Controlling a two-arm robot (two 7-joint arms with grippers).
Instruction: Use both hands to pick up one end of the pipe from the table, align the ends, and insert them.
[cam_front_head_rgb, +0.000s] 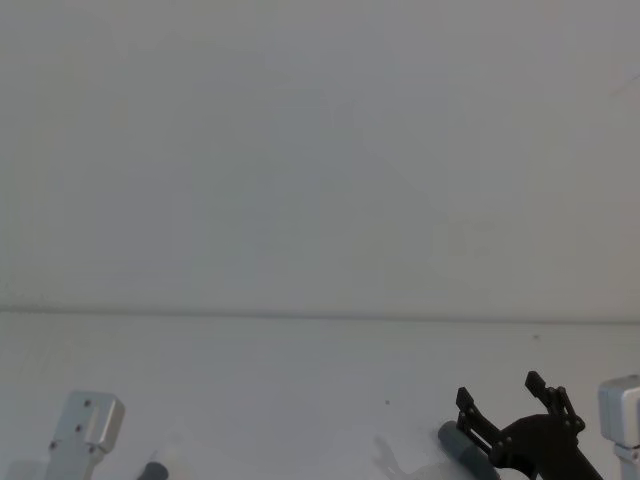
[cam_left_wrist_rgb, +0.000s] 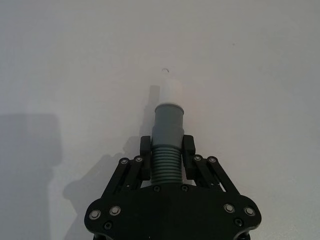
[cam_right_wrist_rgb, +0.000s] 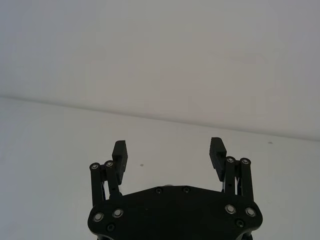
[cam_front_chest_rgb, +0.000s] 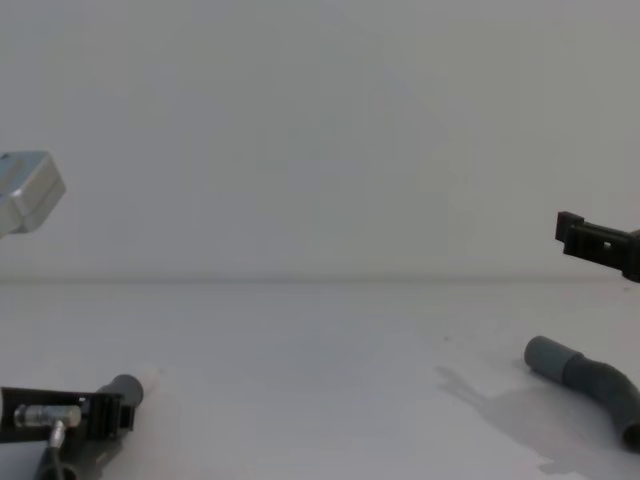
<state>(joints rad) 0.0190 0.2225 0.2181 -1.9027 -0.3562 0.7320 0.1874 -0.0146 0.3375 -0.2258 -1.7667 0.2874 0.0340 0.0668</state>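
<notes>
While my left claw (cam_left_wrist_rgb: 167, 150) clamps the pipe (cam_left_wrist_rgb: 168, 122), its length behind the grip is hidden. My right claw (cam_right_wrist_rgb: 169, 152) gapes wide.

Left gripper (cam_left_wrist_rgb: 167, 150) low, jaws clamped; right gripper (cam_right_wrist_rgb: 169, 152) raised, jaws spread.

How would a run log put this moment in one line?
left gripper: shut on pipe | right gripper: open, raised near free end on table

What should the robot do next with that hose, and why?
Probably lower the right gripper onto the grey cuff lying on the table and close. Its jaws stand open and empty, raised near it, while the left gripper grips the white-tipped end.
</notes>
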